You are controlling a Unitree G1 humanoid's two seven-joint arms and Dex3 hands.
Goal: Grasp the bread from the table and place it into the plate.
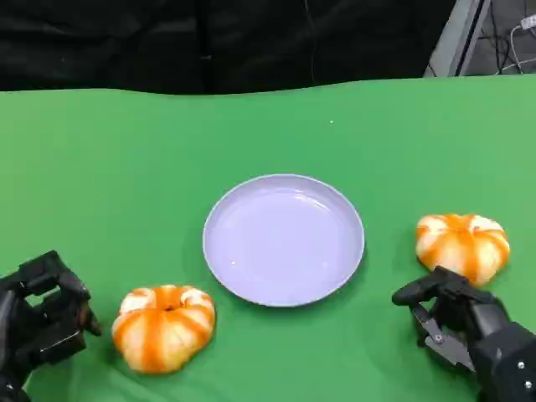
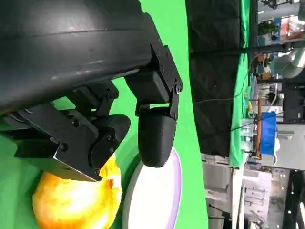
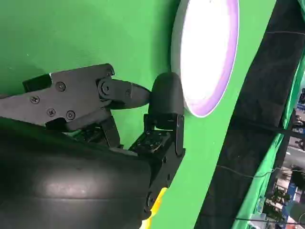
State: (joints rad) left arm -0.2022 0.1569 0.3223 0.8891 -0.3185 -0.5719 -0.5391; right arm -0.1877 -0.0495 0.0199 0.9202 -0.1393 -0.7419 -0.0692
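Two round orange-and-white striped breads lie on the green table. One bread (image 1: 163,326) sits at the front left, also seen as bread (image 2: 71,200) beyond my left fingers. The other bread (image 1: 463,244) sits at the right, with a yellow sliver of bread (image 3: 156,210) at the shell's edge. Between them stands the pale lilac plate (image 1: 230,268), with nothing in it, its rim also seen as plate (image 2: 176,179) and plate (image 3: 224,81). My left hand (image 1: 42,318) is beside the left bread, apart from it, holding nothing. My right hand (image 1: 456,322) is just in front of the right bread, fingers nearly closed, holding nothing.
The green table (image 1: 117,167) runs back to a black curtain (image 1: 209,42). A metal stand leg (image 1: 456,38) rises at the back right. The left wrist view shows shelves and a blue object (image 2: 268,131) far beyond the table.
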